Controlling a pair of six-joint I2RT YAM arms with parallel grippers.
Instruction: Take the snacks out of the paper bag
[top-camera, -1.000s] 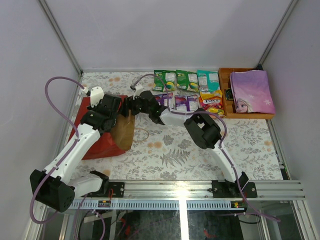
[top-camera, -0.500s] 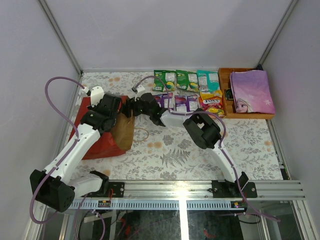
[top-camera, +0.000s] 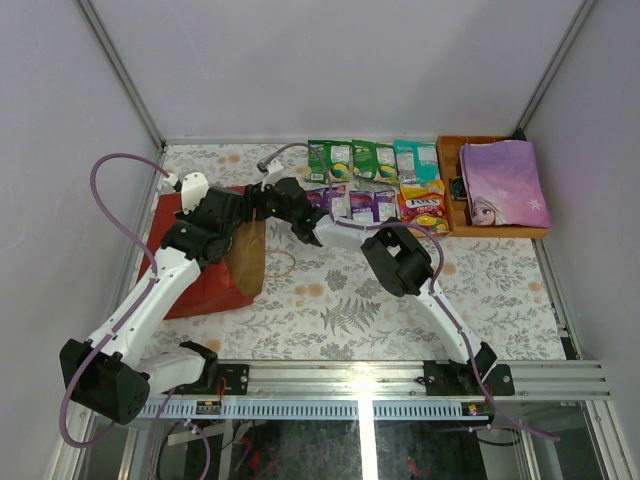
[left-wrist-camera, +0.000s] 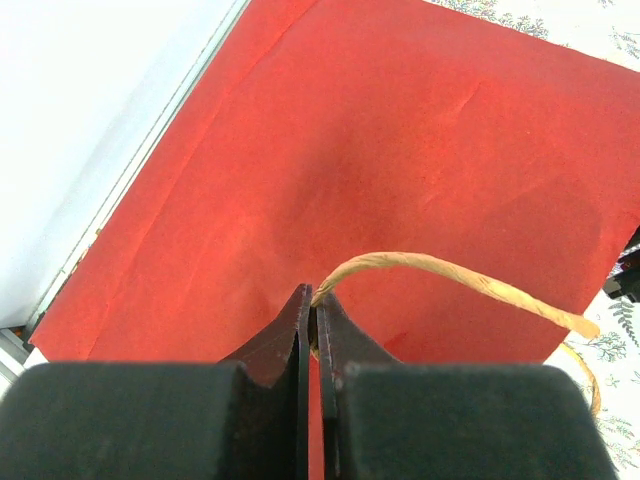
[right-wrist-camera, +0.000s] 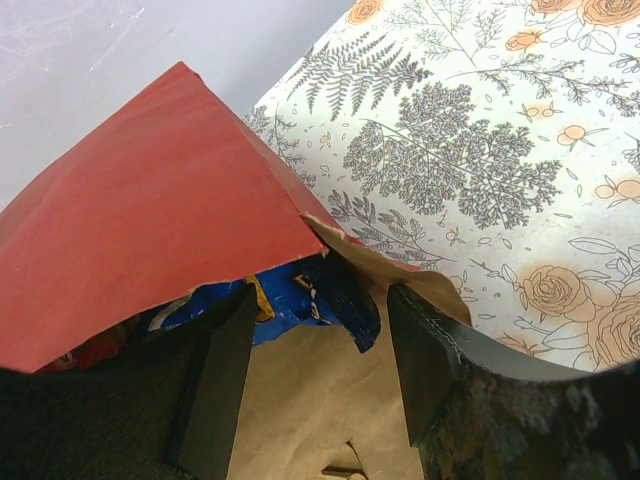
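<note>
The red paper bag (top-camera: 195, 275) lies on its side at the left, its brown mouth (top-camera: 250, 262) facing right. My left gripper (left-wrist-camera: 315, 318) is shut on the bag's twisted paper handle (left-wrist-camera: 450, 270), above the red side (left-wrist-camera: 330, 150). My right gripper (right-wrist-camera: 320, 345) is open at the bag's mouth, with a corner of the blue snack bag (right-wrist-camera: 290, 295) between its fingers (right-wrist-camera: 215, 370). The red flap (right-wrist-camera: 150, 230) covers the rest of that bag. Snacks lie at the back: green packets (top-camera: 330, 160), a teal one (top-camera: 415, 160), purple ones (top-camera: 360, 205) and a yellow-red one (top-camera: 423, 203).
A wooden tray (top-camera: 450, 150) at the back right holds a purple princess book (top-camera: 503, 183). The floral tablecloth (top-camera: 330, 300) covers the table. Both arms meet near the bag's mouth, close to each other. White walls stand on the left and at the back.
My right gripper has moved slightly toward the back, at the bag's mouth. The bag's brown mouth has shifted slightly. The left gripper has kept its hold on the handle.
</note>
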